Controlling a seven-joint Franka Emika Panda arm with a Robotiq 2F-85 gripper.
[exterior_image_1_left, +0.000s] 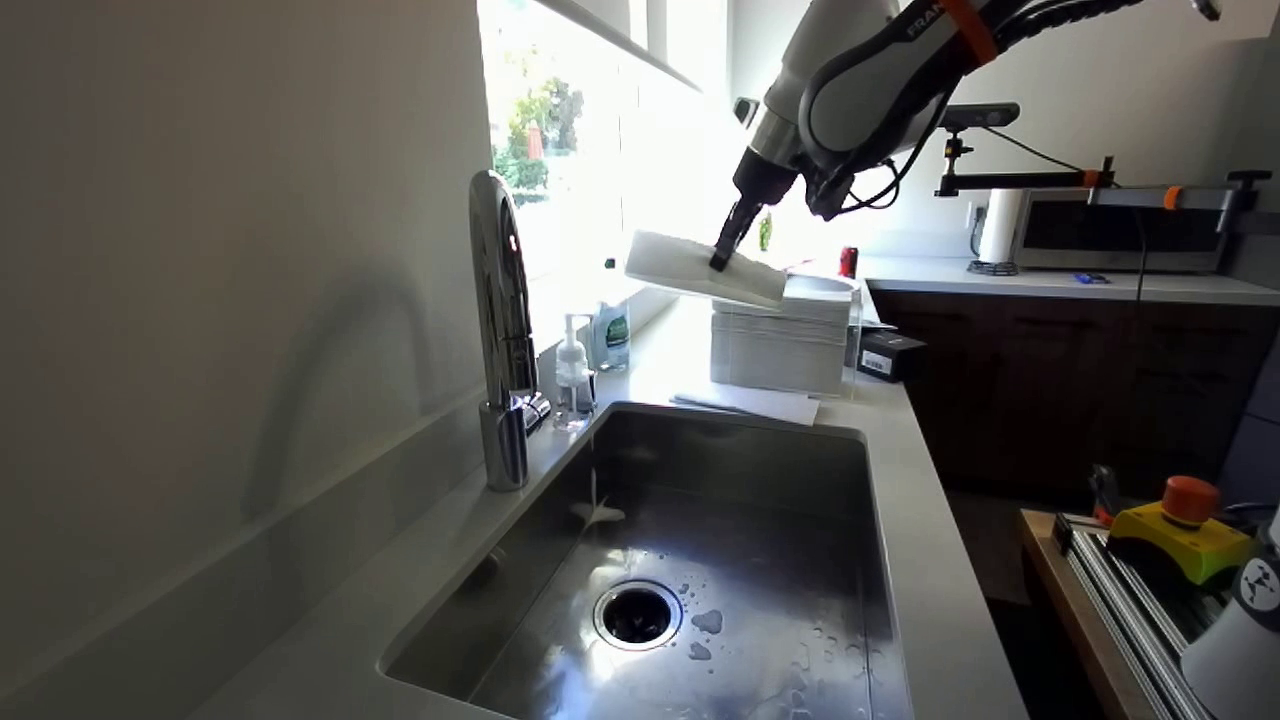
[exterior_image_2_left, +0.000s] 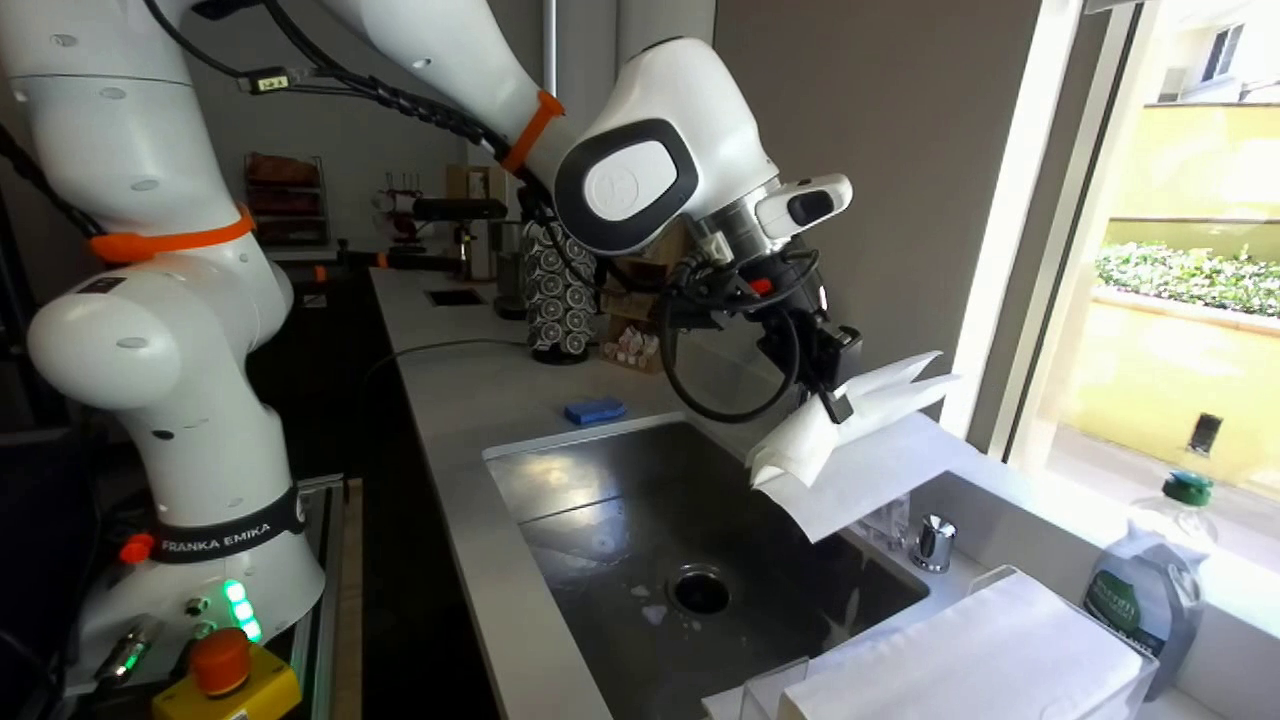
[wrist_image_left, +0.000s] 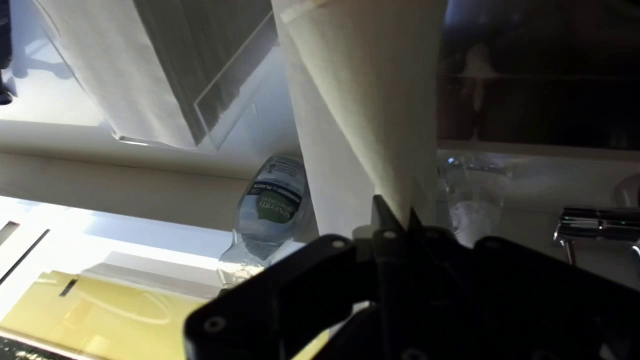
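My gripper is shut on a folded white paper towel, pinching it near its middle. In an exterior view the towel hangs tilted, its folds partly fanned out on either side of the gripper. From the wrist view, the towel runs up and away between the two dark fingertips of the gripper. Below and beside it stands a stack of white towels in a clear holder. Another white sheet lies flat by the sink's edge.
A steel sink with a chrome faucet is set into the counter. Beside the window stand a soap bottle and a clear pump dispenser. A black box sits behind the stack. A blue sponge lies past the sink.
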